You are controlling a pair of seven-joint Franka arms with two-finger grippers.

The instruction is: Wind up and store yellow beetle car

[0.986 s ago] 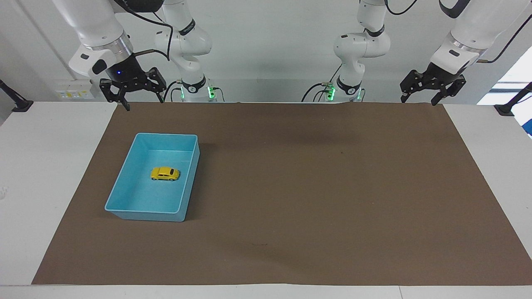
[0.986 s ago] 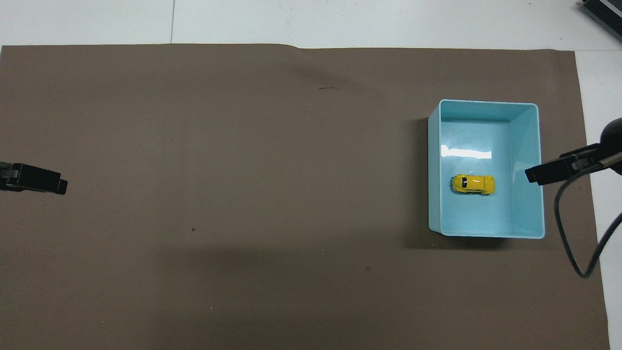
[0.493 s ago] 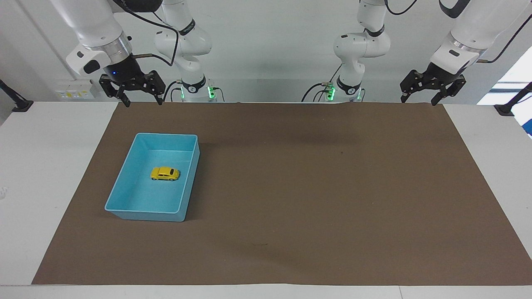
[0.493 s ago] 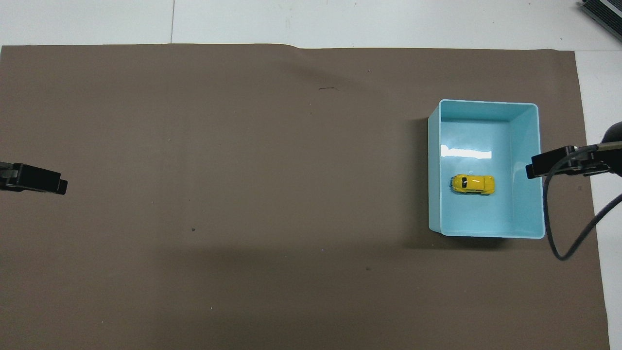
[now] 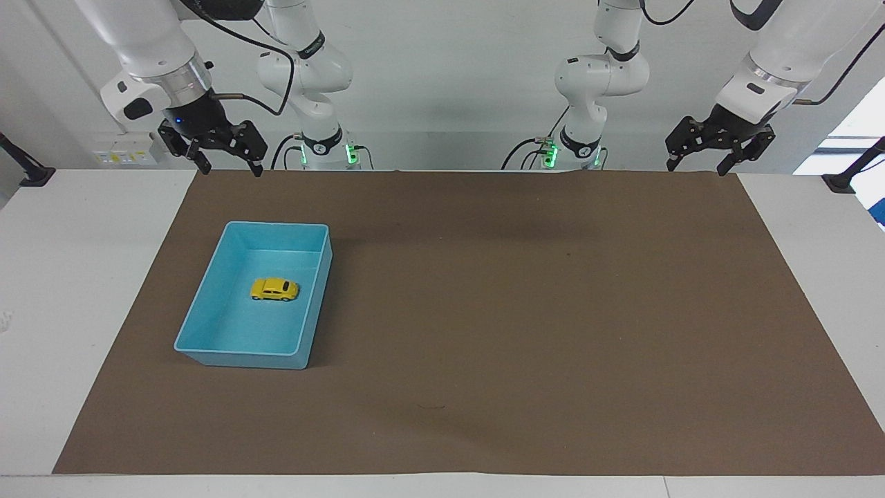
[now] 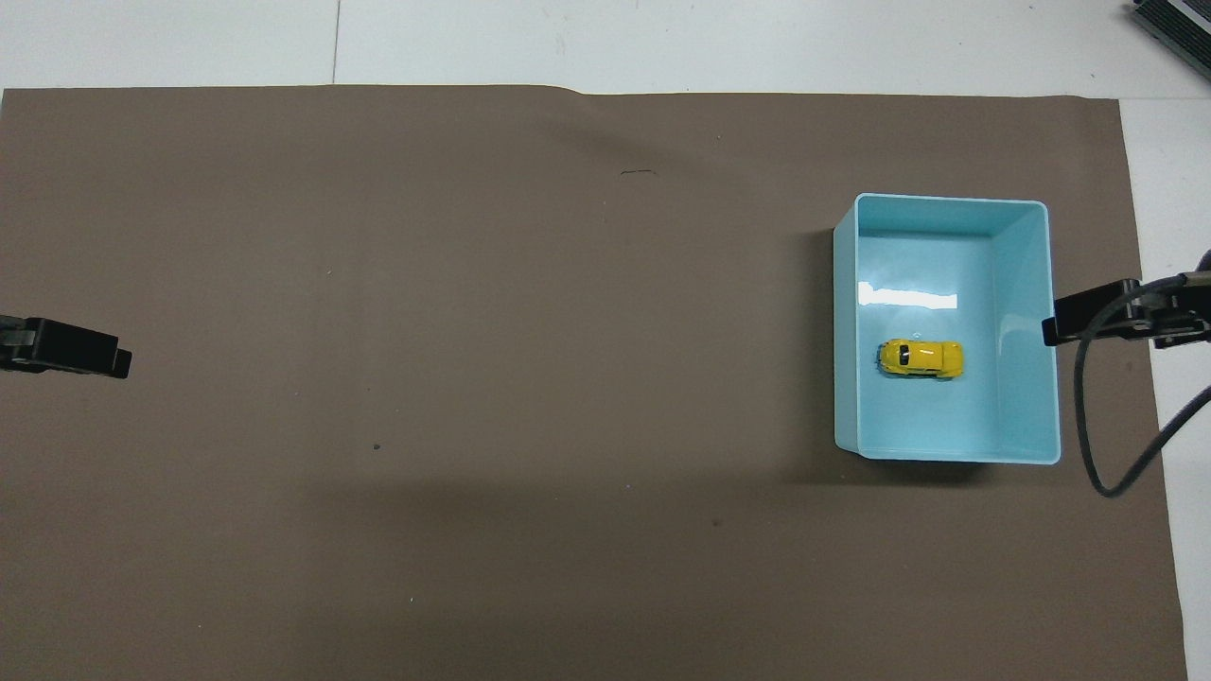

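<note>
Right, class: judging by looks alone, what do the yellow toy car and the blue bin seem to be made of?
Yellow beetle car: glossy painted metal or hard plastic; its shine leaves that open. Blue bin: probably smooth moulded plastic; the overhead view shows a bright glare streak on its floor and thin, even walls.

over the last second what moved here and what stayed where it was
The right gripper, open and empty, has turned and edged slightly toward its own end of the table, away from the blue bin; in the overhead view it is still at the bin's rim. Nothing was gripped or released. The yellow beetle car stayed in the bin, and the open left gripper waited in place.
</note>
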